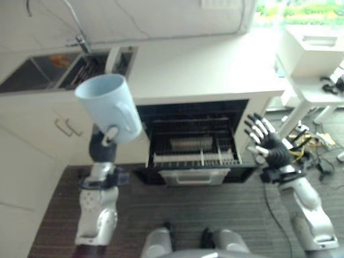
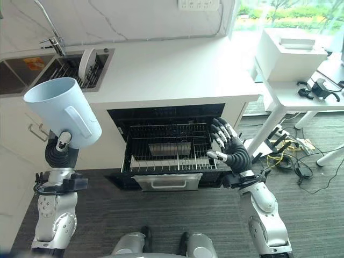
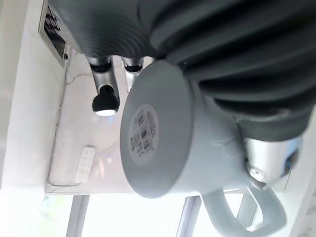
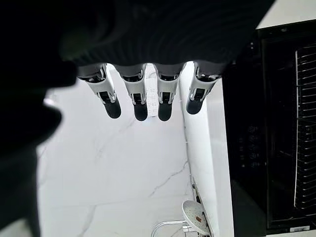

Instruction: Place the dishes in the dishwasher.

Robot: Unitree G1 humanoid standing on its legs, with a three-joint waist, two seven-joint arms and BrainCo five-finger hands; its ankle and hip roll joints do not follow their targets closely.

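Mug (image 2: 60, 110) | clamped in raised left hand (image 2: 60, 146) (rim tilted up) | right hand (image 2: 232, 148) fingers spread, beside dishwasher rack (image 2: 172, 150)

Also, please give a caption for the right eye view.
Left robot hand holds pale blue mug beside open dishwasher rack.

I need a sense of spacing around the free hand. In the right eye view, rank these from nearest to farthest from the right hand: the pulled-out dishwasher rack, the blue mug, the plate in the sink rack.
1. Dishwasher rack: right beside the open right hand, on its left.
2. Blue mug: far left, held up in the left hand.
3. Plate: standing in the sink rack, back left on the counter. Mug and plate are close to call.
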